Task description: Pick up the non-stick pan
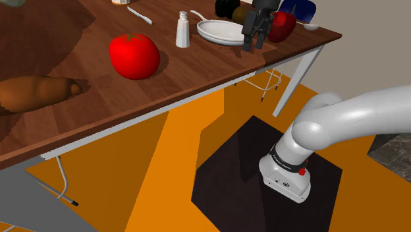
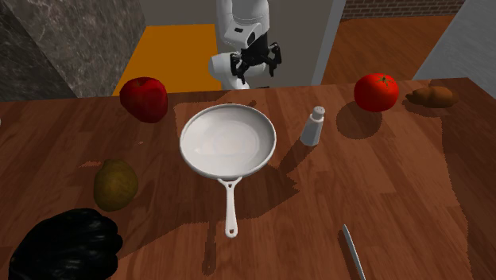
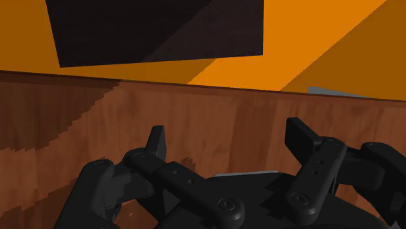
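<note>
one white pan (image 2: pixel 228 141) (claw (image 1: pixel 253 45) open nearby)

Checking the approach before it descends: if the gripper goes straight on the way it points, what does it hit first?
Probably the table near its edge: the open gripper points down at wood, with the pan just beside it. Depth is unclear, so it might clip the pan's rim instead.

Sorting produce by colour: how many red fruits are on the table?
2: a tomato near the shaker; a red fruit across the pan from it. Others may be hidden.
</note>
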You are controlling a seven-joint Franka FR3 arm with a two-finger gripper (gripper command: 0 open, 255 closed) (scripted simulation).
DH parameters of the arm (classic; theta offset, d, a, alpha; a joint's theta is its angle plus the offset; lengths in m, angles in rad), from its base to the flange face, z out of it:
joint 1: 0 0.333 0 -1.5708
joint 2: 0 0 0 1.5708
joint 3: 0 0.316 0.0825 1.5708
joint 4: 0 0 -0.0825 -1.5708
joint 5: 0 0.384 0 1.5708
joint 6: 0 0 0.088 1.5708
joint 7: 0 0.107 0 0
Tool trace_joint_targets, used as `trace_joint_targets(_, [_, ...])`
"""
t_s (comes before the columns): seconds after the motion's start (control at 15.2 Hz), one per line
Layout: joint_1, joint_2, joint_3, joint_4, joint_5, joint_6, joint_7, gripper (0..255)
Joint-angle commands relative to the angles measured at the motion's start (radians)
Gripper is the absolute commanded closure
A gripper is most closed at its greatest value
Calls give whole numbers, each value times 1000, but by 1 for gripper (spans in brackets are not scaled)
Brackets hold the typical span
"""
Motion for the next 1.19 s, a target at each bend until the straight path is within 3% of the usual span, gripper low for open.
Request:
trace_joint_targets(0.0, [0, 0, 0, 0, 0, 0, 0, 0])
trace_joint_targets(0.59, [-15, 272, -53, 162, -28, 188, -61, 0])
trace_joint_targets(1.12, [-26, 525, -100, 383, -18, 288, -112, 0])
